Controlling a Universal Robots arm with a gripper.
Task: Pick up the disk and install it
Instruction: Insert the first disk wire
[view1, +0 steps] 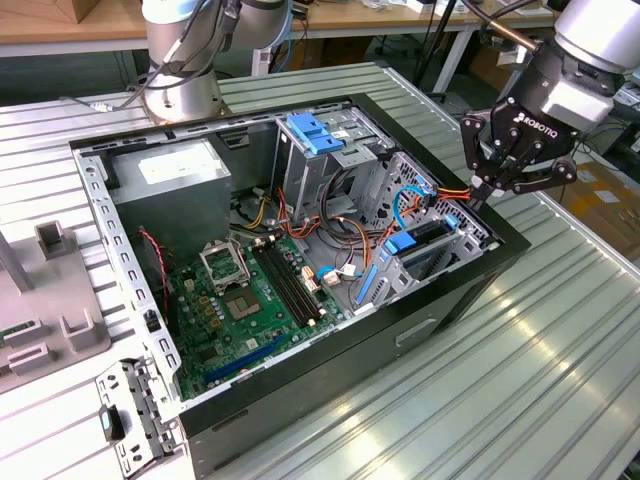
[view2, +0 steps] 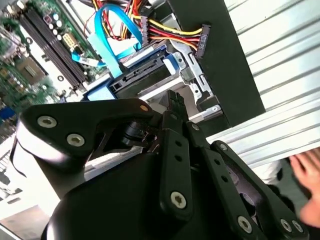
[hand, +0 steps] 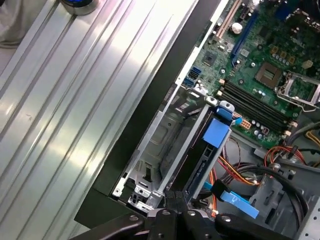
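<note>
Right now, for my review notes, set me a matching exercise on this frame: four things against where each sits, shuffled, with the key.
Things:
1 disk
2 gripper
3 power supply
4 motherboard

Places:
A lying flat on the case floor
B grey box, case's far corner, exterior view's left
C standing on edge in the drive bay
D over the case rim, exterior view's right

Pairs: 1-C, 2-D, 3-B, 4-A

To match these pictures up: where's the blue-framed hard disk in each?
Exterior view: the disk stands on edge inside the case, at its end on the exterior view's right, near the fingers.
Second wrist view: the disk shows its connector end, just past the fingers.
First wrist view: the disk is edge-on, with a blue tab on it.
Shared landmark: the green motherboard.
</note>
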